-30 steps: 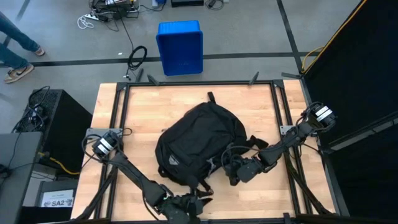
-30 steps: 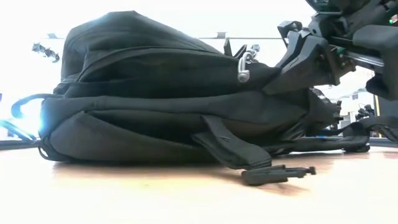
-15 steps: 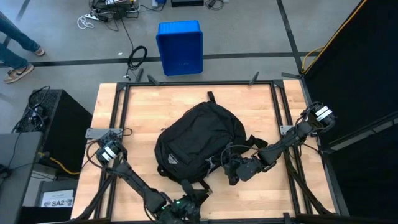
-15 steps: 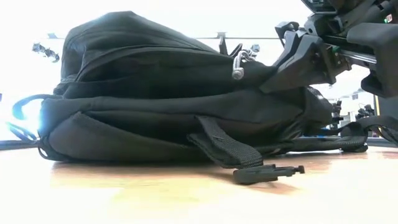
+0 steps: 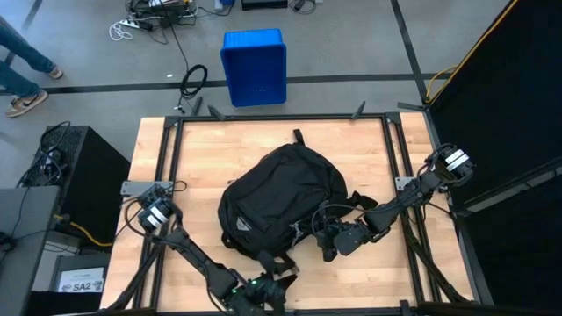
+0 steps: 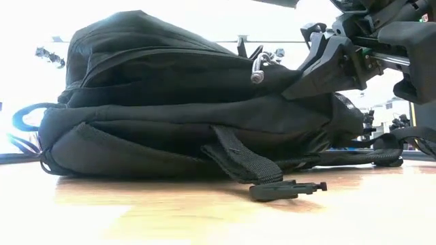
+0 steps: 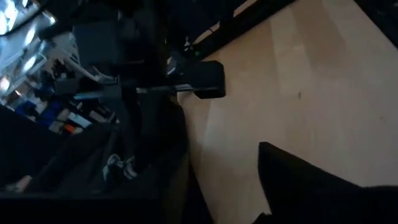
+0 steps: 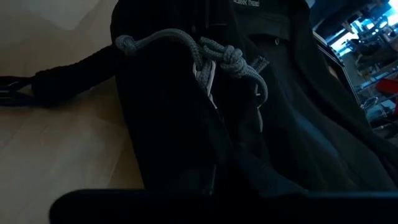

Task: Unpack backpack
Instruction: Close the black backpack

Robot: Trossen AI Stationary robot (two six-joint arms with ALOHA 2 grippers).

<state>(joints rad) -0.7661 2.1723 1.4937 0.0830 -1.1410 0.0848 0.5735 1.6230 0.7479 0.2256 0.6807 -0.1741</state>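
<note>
The black backpack [image 5: 281, 197] lies flat on its back in the middle of the wooden table; it also shows in the low view [image 6: 177, 102]. A strap with a black buckle [image 6: 286, 190] trails from its near side onto the table. My right gripper [image 5: 329, 239] is at the backpack's near right corner, shut on the fabric beside the grey cord zipper pulls [image 8: 208, 56]. My left gripper [image 5: 263, 285] is well above the table's near edge, just in front of the strap loop [image 5: 274, 263]. The left wrist view shows bare wood ahead of it. My right gripper holds a ridge of the backpack's fabric [image 8: 168, 130] just below the knotted zipper pulls. It comes at a downward slant from the table's right [image 6: 300, 71]. The pinch itself is hidden under the gripper. The backpack rests on the table.
A blue plastic bin [image 5: 255, 66] stands on the floor beyond the table's far edge. Black frame rails [image 5: 171, 140] run along the table's left, right and far sides. Bare wood lies left of and behind the backpack. A person's legs [image 5: 22, 61] show at far left.
The backpack has shifted a little toward the table's left. Its zipper pulls and the strap buckle have slid left along with it. My right gripper has followed in the same direction. The left arm has shifted slightly, its gripper staying at the near edge.
</note>
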